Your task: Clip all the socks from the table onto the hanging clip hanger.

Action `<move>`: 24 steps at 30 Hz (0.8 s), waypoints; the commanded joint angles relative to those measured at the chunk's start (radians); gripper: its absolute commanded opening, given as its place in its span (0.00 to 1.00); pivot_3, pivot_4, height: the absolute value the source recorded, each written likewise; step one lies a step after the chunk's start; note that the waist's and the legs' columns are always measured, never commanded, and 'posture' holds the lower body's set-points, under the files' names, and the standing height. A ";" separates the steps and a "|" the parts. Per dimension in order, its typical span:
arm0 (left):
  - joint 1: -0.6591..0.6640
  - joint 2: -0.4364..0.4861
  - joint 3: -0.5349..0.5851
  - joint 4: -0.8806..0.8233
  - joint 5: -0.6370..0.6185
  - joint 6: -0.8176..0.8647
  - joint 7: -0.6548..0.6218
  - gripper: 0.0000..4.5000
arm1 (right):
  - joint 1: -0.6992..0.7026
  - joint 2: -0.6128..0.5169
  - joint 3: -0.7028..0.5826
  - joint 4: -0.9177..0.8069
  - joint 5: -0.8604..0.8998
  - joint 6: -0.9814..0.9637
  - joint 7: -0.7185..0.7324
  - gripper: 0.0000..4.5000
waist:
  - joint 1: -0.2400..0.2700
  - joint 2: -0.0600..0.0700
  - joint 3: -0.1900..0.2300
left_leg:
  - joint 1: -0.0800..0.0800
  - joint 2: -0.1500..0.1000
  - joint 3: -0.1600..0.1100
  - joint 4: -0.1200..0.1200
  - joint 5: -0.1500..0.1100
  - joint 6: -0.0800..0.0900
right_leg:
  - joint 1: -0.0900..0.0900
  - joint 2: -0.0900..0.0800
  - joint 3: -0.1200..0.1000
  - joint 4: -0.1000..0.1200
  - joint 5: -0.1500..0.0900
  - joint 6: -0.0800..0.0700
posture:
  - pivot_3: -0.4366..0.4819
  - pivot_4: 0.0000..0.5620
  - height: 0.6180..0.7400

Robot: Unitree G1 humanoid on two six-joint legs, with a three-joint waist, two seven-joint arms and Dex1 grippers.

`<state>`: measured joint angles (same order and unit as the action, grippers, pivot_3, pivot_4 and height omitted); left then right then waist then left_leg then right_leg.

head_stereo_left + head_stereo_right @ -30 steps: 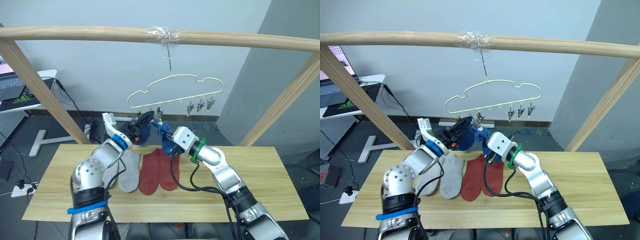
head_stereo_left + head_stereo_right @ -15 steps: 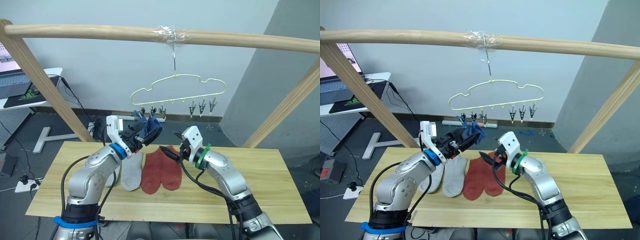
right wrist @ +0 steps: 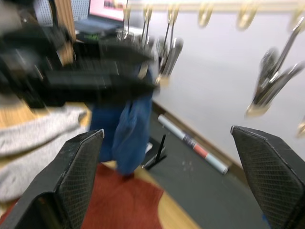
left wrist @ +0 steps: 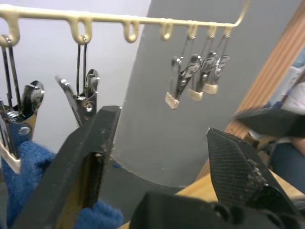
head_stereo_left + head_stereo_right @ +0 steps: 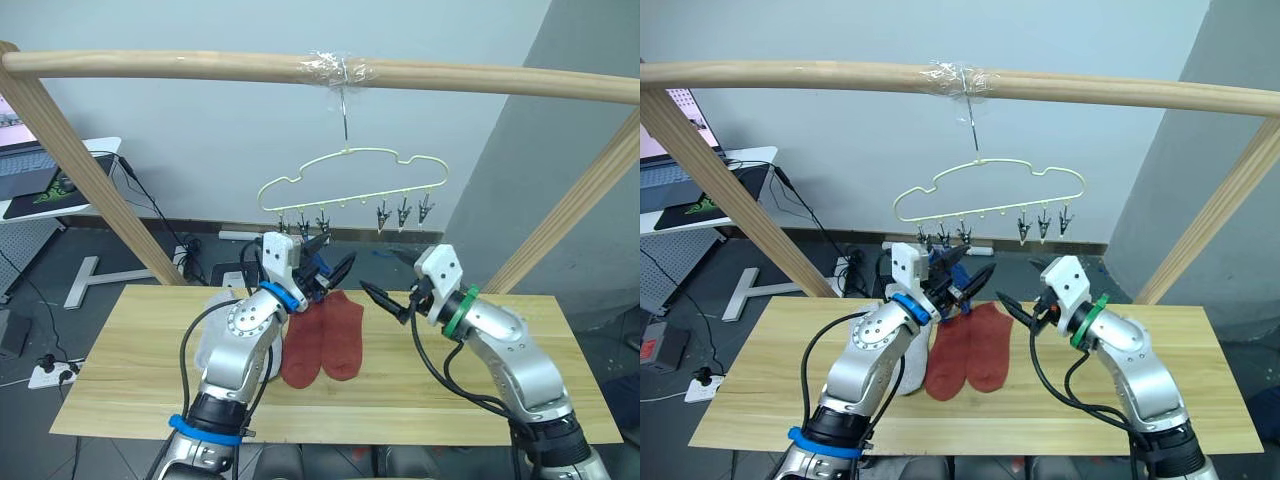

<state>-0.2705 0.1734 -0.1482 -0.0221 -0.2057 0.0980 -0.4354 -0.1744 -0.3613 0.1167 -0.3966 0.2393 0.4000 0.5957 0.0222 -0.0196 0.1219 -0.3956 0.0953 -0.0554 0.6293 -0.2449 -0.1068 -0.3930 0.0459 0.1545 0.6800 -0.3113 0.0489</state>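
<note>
While blue socks (image 5: 946,270) hang clipped, 2 rust socks (image 5: 969,347) flat, left claw (image 5: 973,281) part open, right claw (image 5: 1018,308) wide.

Pale yellow clip hanger (image 5: 350,180), blue sock (image 3: 125,126), rust red socks (image 5: 322,335).

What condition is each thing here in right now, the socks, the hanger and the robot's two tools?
Blue socks: hanging from the hanger's clips.
Red socks: flat on the table, side by side.
Grey socks: lying on the table.
Clip hanger: hanging from the wooden bar, four clips free.
Left tool: part open, empty.
Right tool: open, empty.
</note>
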 commanded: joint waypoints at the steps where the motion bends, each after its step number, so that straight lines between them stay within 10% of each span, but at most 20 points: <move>1: -0.010 -0.022 0.015 0.013 0.044 -0.057 0.048 0.76 | -0.008 -0.031 -0.056 -0.123 0.100 0.057 0.031 1.00 | 0.000 0.000 0.000 | 0.000 0.000 0.000 0.000 0.000 0.000 | 0.000 0.000 0.000 0.000 0.000 0.000 | 0.55 0.18 1.00; 10: -0.031 -0.052 0.053 0.072 0.056 -0.079 0.083 0.76 | -0.097 -0.053 -0.083 -0.156 0.183 0.144 0.006 1.00 | -0.002 0.000 0.000 | 0.001 0.000 0.000 0.001 0.000 0.000 | 0.001 0.000 0.000 0.001 0.000 0.000 | 0.54 0.17 1.00; 16: -0.043 -0.063 0.058 0.090 0.056 -0.082 0.080 0.43 | -0.110 -0.066 -0.091 -0.163 0.203 0.160 0.000 1.00 | -0.001 0.000 0.000 | 0.001 0.000 0.000 0.001 0.000 0.000 | 0.001 0.000 0.000 0.000 0.000 0.000 | 0.54 0.17 1.00; 24: -0.082 -0.086 0.065 0.139 0.073 -0.092 0.107 0.43 | -0.148 -0.096 -0.100 -0.185 0.260 0.211 0.020 1.00 | -0.001 0.000 0.000 | 0.002 0.000 -0.001 0.001 0.000 0.000 | 0.003 0.000 -0.001 0.001 0.000 0.000 | 0.53 0.17 1.00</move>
<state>-0.3330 0.0932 -0.0908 0.1304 -0.1380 0.0331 -0.3356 -0.3011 -0.4492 0.0431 -0.5404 0.4692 0.6080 0.6096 0.0213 -0.0197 0.1218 -0.3939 0.0952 -0.0560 0.6301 -0.2447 -0.1067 -0.3904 0.0459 0.1539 0.6804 -0.3110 0.0490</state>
